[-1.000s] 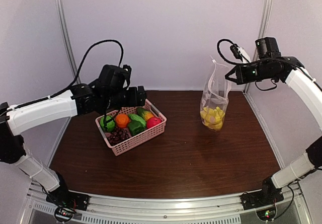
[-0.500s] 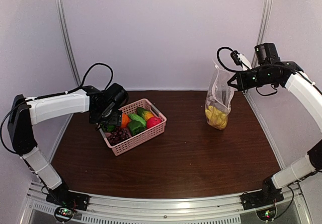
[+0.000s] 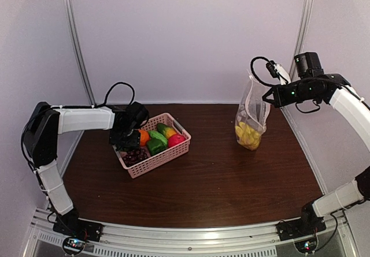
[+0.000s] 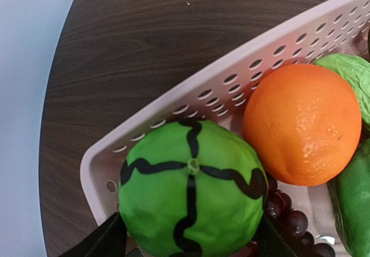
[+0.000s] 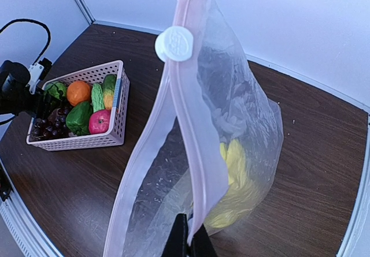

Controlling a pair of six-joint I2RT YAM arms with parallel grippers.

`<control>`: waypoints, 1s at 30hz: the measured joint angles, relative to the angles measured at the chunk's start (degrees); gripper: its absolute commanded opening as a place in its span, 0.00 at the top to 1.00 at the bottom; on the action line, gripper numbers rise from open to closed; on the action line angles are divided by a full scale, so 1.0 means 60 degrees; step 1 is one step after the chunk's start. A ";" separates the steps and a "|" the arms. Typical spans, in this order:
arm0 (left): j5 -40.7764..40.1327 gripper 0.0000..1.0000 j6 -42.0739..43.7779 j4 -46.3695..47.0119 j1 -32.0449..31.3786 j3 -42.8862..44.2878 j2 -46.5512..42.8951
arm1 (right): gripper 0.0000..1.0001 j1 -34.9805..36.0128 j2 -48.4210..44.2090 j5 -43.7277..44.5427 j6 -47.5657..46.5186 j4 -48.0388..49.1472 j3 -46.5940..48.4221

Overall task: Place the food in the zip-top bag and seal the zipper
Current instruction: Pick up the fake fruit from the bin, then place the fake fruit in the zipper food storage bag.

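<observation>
My left gripper (image 3: 123, 144) is down in the pink basket's (image 3: 165, 161) left end. Its open fingers flank a green round toy fruit with black stripes (image 4: 191, 193), one on each side. An orange (image 4: 300, 124), dark grapes (image 4: 289, 222), a green pepper (image 3: 155, 146) and a red apple (image 3: 176, 140) lie beside it. My right gripper (image 3: 267, 98) is shut on the zip-top bag's (image 3: 251, 115) mouth edge and holds it upright with the mouth open. The zipper strip (image 5: 191, 147) carries a white slider (image 5: 176, 43). Yellow food (image 5: 237, 170) lies in the bag's bottom.
The basket also shows in the right wrist view (image 5: 81, 144), far left of the bag. Dark wooden table (image 3: 219, 182) lies between basket and bag. White walls and metal posts (image 3: 75, 49) close in the back and sides.
My left gripper has dropped from above the basket down into its left end, around the green fruit. My right gripper has shifted the bag slightly right and lower.
</observation>
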 measured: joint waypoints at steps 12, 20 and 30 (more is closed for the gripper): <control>0.0040 0.48 0.0517 -0.0357 -0.0131 0.0776 -0.0426 | 1.00 0.0055 -0.0051 -0.0015 -0.0109 0.0033 -0.0131; 0.1596 0.51 0.0841 0.0295 -0.1610 0.2226 -0.2616 | 1.00 0.0532 -0.0124 0.0262 -0.0306 -0.0069 -0.0135; 0.6583 0.55 0.0076 0.6193 -0.2630 0.1668 -0.1883 | 1.00 0.0841 0.0306 0.0313 -0.0433 -0.0463 0.0317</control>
